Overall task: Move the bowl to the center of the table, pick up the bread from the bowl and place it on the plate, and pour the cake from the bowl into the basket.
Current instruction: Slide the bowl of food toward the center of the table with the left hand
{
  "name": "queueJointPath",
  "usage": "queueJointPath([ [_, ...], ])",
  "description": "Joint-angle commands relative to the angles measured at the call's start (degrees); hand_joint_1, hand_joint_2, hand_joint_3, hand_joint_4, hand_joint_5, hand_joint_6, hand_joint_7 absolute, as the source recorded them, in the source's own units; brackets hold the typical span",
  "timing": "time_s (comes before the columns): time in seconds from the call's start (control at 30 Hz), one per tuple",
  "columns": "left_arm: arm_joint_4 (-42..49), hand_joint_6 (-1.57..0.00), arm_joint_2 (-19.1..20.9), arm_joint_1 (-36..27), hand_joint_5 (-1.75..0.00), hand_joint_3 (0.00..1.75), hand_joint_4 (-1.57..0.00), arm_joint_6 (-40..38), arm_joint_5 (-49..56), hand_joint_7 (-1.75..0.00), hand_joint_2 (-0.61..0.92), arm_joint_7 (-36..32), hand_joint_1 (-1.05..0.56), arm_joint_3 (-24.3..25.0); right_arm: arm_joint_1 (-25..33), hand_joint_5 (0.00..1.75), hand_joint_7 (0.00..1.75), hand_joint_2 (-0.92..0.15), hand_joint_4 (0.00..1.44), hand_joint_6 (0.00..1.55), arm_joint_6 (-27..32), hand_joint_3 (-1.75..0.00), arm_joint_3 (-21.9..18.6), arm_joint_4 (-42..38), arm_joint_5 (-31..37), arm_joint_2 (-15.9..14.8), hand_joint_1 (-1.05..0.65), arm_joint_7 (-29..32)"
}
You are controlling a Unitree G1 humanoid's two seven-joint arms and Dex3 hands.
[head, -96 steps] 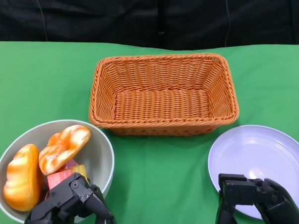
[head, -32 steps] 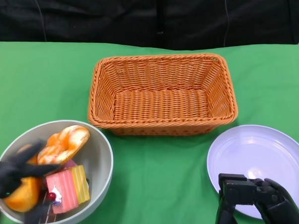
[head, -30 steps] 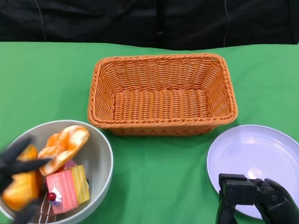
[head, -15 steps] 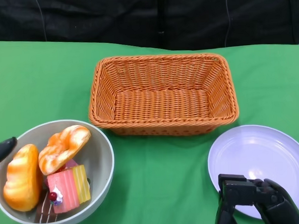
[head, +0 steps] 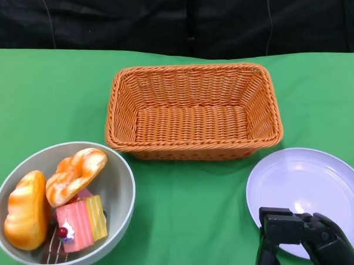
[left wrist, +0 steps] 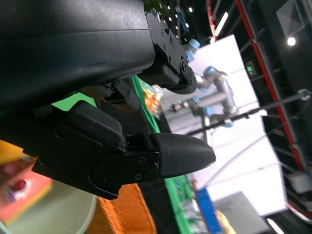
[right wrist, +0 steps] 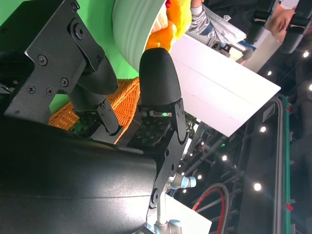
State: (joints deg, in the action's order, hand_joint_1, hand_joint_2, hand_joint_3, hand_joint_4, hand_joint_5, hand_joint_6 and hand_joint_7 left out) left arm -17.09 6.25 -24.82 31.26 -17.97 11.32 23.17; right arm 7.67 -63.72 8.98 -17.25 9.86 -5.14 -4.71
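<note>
Bowl: we see a grey bowl at the near left of the green desk, well off centre, so we judge the first step, sliding it to the middle, is not yet done.
Contents: a golden bread loaf lies at the bowl's left, a twisted glazed bread beside it, a pink and yellow cake slice in front, and a dark cake piece at its near edge.
Left hand: our left hand is out of the head view; the wrist view shows it above the bowl, holding nothing, its fingers spread wide.
Advice: we should grip the bowl's rim low and firmly, then push it level and slowly so nothing tips out.
Basket: the woven orange basket sits at centre rear, so we should stop the bowl in front of it, not touching.
Plate: the pale plate lies bare at near right.
Right hand: our right hand rests over the plate's near edge, fingers curled in, holding nothing.
</note>
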Motion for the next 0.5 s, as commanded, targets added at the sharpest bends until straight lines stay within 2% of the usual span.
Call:
queueJointPath([
  [0.03, 3.14, -0.35, 0.77, 1.26, -0.11, 0.73, -0.38, 0.85, 2.51, 0.0, 0.92, -1.46, -0.92, 2.17, 0.56, 1.69, 1.39, -0.19, 0.93, 0.92, -0.06, -1.75, -0.3, 0.46, -0.79, -0.92, 0.15, 0.01],
  [0.5, 11.81, -0.26, 4.22, 5.54, -0.03, 0.74, -0.27, -1.07, 3.85, 0.0, 0.92, -0.63, -0.9, 3.8, 0.54, 1.69, 1.38, -0.18, 0.93, 0.92, 0.04, -1.75, -0.33, 0.4, -0.76, -0.8, 0.17, 0.12],
])
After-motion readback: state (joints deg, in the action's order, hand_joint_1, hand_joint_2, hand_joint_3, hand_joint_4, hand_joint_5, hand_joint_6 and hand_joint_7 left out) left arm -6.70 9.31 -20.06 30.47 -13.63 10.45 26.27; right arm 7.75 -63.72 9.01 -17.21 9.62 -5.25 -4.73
